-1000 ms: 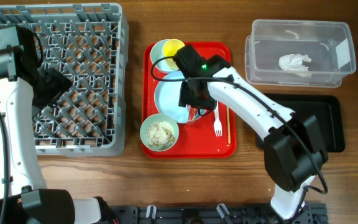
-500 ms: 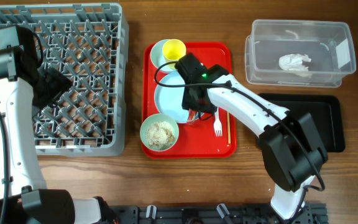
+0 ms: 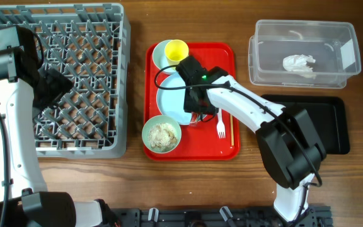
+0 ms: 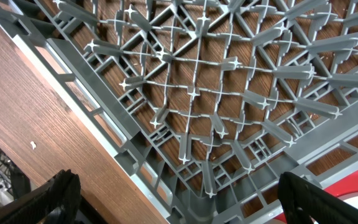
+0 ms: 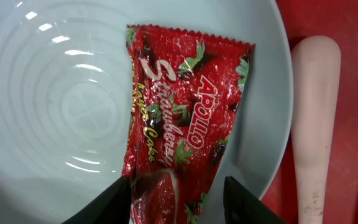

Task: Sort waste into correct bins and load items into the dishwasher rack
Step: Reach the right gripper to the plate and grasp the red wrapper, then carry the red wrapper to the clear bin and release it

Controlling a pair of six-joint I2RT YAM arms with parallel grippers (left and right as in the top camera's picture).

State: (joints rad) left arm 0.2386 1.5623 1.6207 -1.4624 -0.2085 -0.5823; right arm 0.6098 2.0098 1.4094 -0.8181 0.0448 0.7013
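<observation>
A red wrapper (image 5: pixel 179 118) lies on the pale blue plate (image 5: pixel 61 106) on the red tray. My right gripper (image 5: pixel 178 202) is open, low over the plate, with its fingers on either side of the wrapper's near end. In the overhead view it (image 3: pixel 198 112) is at the plate's (image 3: pixel 171 101) right edge. My left gripper (image 4: pixel 179 202) is open and empty above the near corner of the grey rack (image 4: pixel 216 93). A pale green bowl of rice (image 3: pixel 162 134), a yellow cup (image 3: pixel 176 48) in a bowl (image 3: pixel 159 55), a white fork (image 3: pixel 220 126) and a wooden stick (image 3: pixel 231 126) lie on the tray.
The clear tub (image 3: pixel 333 69) at the back right holds a white napkin (image 3: pixel 299 62). The black tray (image 3: pixel 323 120) lies in front of it. The red tray (image 3: pixel 225 145) sits between the rack (image 3: pixel 74 82) and the bins.
My right arm has moved down over the plate's right edge. The left arm has not moved.
</observation>
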